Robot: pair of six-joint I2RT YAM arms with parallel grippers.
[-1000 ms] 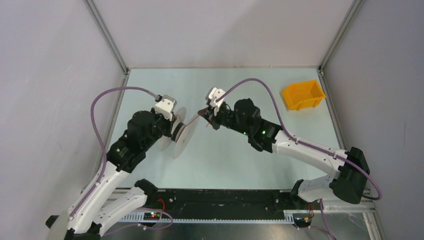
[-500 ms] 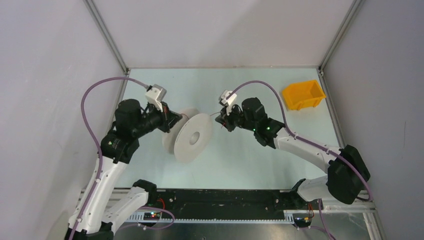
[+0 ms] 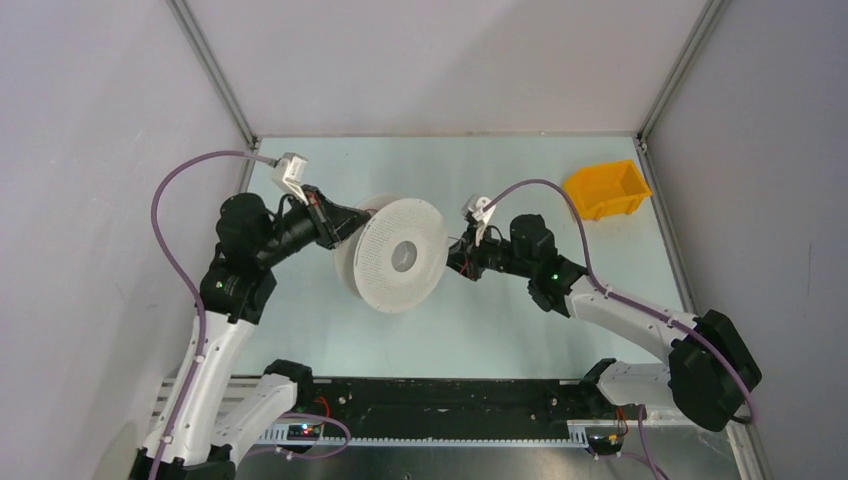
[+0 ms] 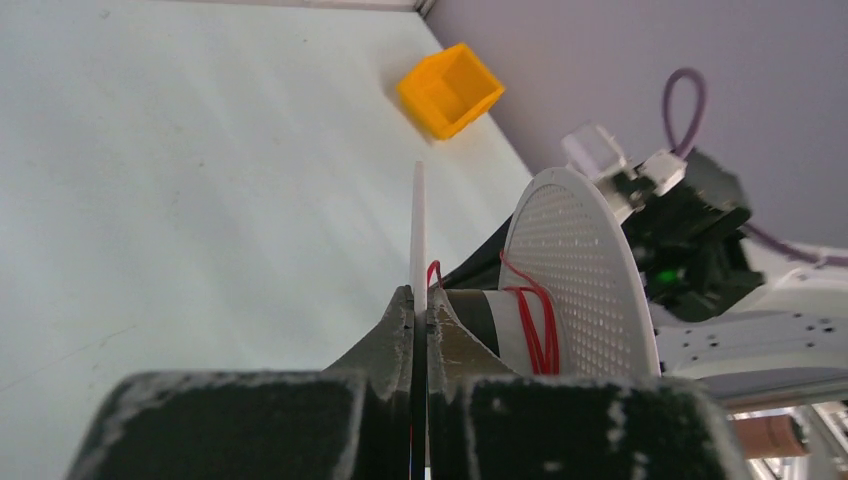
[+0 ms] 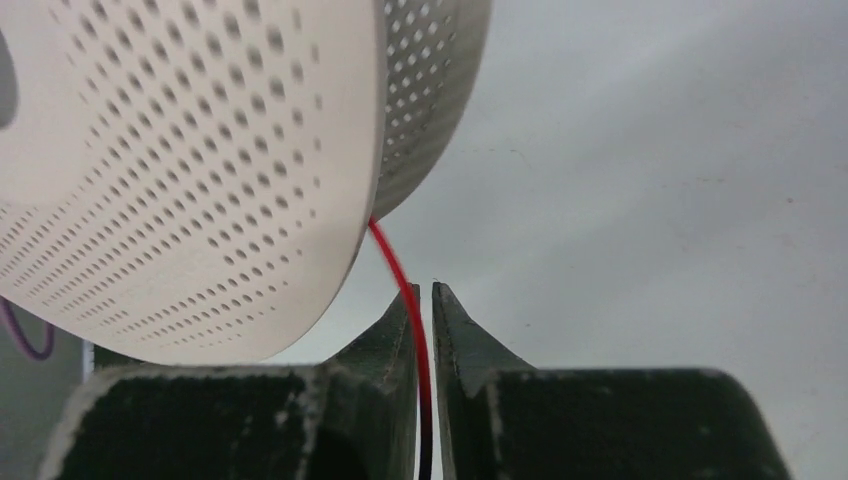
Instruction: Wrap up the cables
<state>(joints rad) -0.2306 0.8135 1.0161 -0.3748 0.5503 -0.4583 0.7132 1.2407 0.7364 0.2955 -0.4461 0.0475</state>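
Left arm: reaches up from the near-left corner and bends right toward the middle of the table.
Left gripper: clenched on the spool; in the left wrist view its two dark fingers press together on the thin edge of one flange, which stands up between them.
Spool: pale grey, round and perforated, held off the table near its middle, with the broad face and centre hole of one flange turned toward the overhead camera. The gripped flange shows edge-on from the left wrist, and the second, dotted flange sits to its right past a dark core.
Cable: thin and red, with a few turns lying on the core against the dotted flange. A single strand leaves the spool's lower rim and runs down into the right gripper.
Right gripper: just beside the spool's right edge. Its tips stand nearly together with a slim slit between them and the strand passes through that slit. I cannot tell whether they pinch it or merely guide it.
Right arm: stretches in from the near-right corner, low over the table.
Yellow bin: on the table at the far right, well apart from the spool.
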